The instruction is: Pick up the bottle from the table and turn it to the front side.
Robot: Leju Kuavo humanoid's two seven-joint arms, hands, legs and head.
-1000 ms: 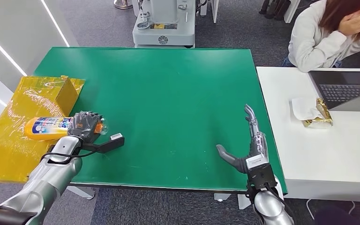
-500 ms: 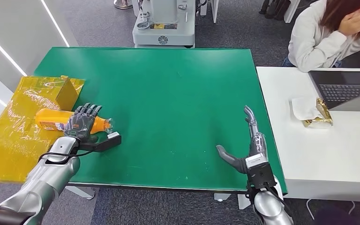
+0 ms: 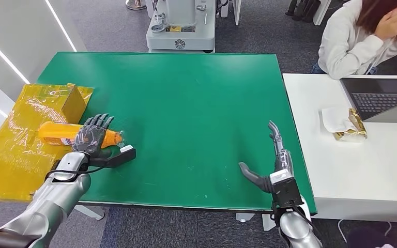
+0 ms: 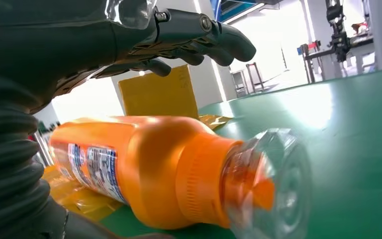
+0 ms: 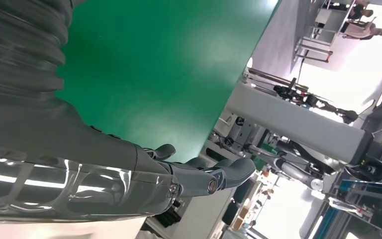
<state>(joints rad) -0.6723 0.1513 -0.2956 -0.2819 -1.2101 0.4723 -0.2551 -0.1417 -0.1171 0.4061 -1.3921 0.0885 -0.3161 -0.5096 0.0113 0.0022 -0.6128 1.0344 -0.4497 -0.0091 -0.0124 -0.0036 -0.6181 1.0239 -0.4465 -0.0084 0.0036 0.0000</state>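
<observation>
Lying on its side at the left edge of the green counter [image 3: 186, 103], the orange bottle [image 3: 57, 133] runs along that edge's crosswise direction, its clear cap toward the counter's middle and its base over the yellow plastic-wrapped box [image 3: 26, 139] beside the counter. The left hand [image 3: 94, 135] hovers spread above the bottle's middle, fingers apart and holding nothing; it hides the middle from the head view, and part of the label shows there. The right hand [image 3: 271, 165] stands edge-up near the counter's right front corner, fingers straight, thumb out, empty. Beyond that side a person [image 3: 362, 36] leans at a white desk [image 3: 341, 170] with a laptop [image 3: 382, 98].

From the left wrist, the bottle [image 4: 149, 174] lies cap toward the camera, a blue-and-white label on its flank, the print too blurred to read. The hand's [image 4: 144, 45] fingers [image 4: 214, 40] arch over it without touching.

From the right wrist, the hand [image 5: 144, 189] hangs open beside the counter [image 5: 154, 64]; its fingers [image 5: 229, 174] are slightly curled.
</observation>
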